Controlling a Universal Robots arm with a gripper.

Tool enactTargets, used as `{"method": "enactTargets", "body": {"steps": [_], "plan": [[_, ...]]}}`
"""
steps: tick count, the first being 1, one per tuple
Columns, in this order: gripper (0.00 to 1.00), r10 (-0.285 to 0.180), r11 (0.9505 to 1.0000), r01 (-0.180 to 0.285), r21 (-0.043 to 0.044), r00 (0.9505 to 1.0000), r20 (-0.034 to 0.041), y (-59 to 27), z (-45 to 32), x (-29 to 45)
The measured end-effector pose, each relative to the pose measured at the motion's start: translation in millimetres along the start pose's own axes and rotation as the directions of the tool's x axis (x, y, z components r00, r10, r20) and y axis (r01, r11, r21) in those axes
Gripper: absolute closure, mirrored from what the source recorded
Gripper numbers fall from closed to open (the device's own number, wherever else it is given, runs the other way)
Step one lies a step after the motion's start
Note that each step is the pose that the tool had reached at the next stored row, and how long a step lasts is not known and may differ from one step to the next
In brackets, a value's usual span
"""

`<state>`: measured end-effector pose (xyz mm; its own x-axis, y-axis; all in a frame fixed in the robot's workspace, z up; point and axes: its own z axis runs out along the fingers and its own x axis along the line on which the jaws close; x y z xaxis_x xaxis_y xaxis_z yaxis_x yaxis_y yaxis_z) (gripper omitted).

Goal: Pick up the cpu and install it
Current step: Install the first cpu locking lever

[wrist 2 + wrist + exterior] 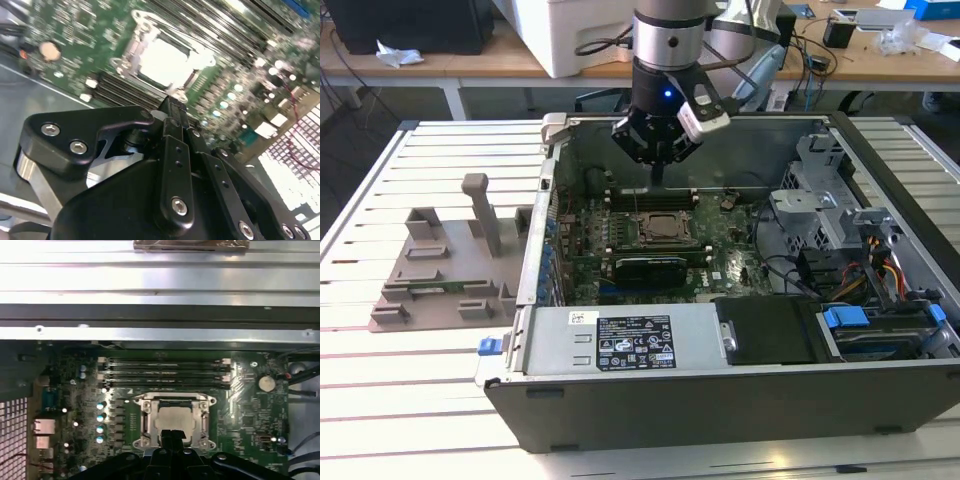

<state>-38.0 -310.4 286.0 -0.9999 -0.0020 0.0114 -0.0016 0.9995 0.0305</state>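
Slatted bench, open computer case point(720, 380). My pincer point(658, 178) hung above the socket point(174, 421), fingers together, gripping nothing — cpu point(172, 420) already seated there; latching unconfirmed.

1. The exterior view looks down from the front onto the open computer case point(720, 330), arm entering at 12 o'clock.
2. Both wrist views ride close above the motherboard point(75, 405), facing down.
3. All three share the socket point(173, 421) and its surrounding board.
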Motion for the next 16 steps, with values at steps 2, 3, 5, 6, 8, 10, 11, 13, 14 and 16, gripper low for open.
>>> {"method": "enactTargets", "body": {"steps": [2,3,5,6,8,10,11,13,14,16], "plan": [[0.89,0.0,1.0,0.0,0.0001,1.0,0.0,1.2,1.1,11.4],[0.89,0.0,1.0,0.0,0.0002,1.0,-0.0001,2.4,1.6,16.8],[0.89,0.0,1.0,0.0,0.0,1.0,0.0,6.7,3.0,28.8],[0.89,0.0,1.0,0.0,0.0001,1.0,0.0,9.0,3.4,32.5],[0.89,0.0,1.0,0.0,0.0,1.0,0.0001,16.3,4.8,38.9],[0.89,0.0,1.0,0.0,0.0,1.0,0.0001,19.9,6.5,40.1],[0.89,0.0,1.0,0.0,0.0001,1.0,-0.0001,21.7,8.6,40.1],[0.89,0.0,1.0,0.0,0.0,1.0,0.0,24.8,13.0,40.0],[0.89,0.0,1.0,0.0,0.0,1.0,0.0001,26.9,15.9,40.0],[0.89,0.0,1.0,0.0,0.0001,1.0,-0.0001,28.6,18.5,39.1]]}}
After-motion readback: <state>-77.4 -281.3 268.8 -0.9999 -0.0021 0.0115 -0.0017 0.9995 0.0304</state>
